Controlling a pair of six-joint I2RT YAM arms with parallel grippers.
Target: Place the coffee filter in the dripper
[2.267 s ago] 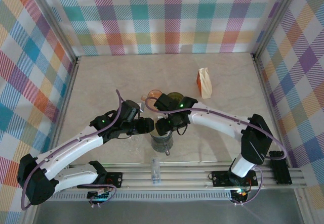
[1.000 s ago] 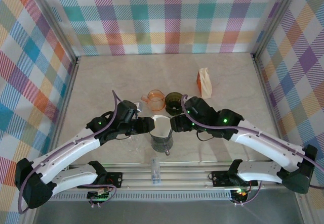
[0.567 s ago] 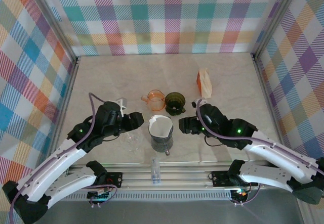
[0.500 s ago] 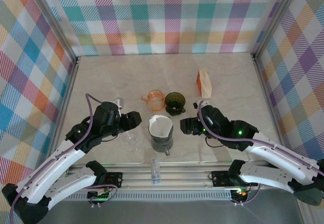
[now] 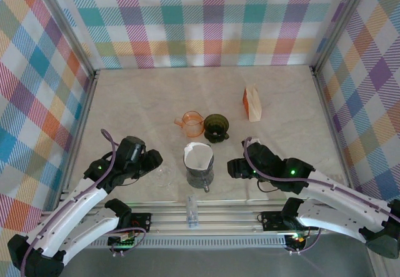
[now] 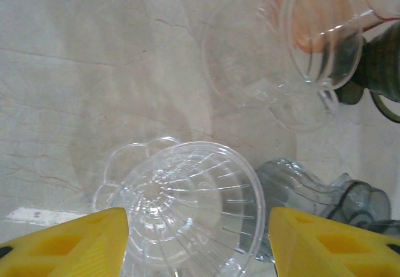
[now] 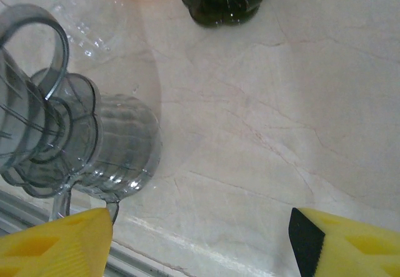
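Coffee filter: the white coffee filter (image 5: 199, 156) is sitting open inside the grey dripper (image 5: 199, 167), near the front middle of the bench (image 5: 137, 102), just as it was a second ago.
Left claw: the left claw (image 5: 154, 161) is drawing back toward its own side. Two seconds ago it was pressed against the grey dripper; now it is well clear of it. It is released and holding nothing, and its yellow fingers (image 6: 69, 242) are standing wide on either side of the clear dripper (image 6: 187, 208) below without touching it.
Right claw: the right claw (image 5: 231, 167) is pulling away to the right as well. It was over the dripper's mouth two seconds ago and now hangs beside it, released and empty, with bare bench between its fingers (image 7: 350, 239).
Untouched: the orange dripper (image 5: 192, 124), dark green dripper (image 5: 216, 127) and filter pack (image 5: 252, 103) are keeping their places.
Meaning: with both claws letting go and retreating while the paper is staying seated, the placement is looking finished. What remains is probably only parking the arms.
Watch: the paper could be sitting crooked; the top view is not settling that.
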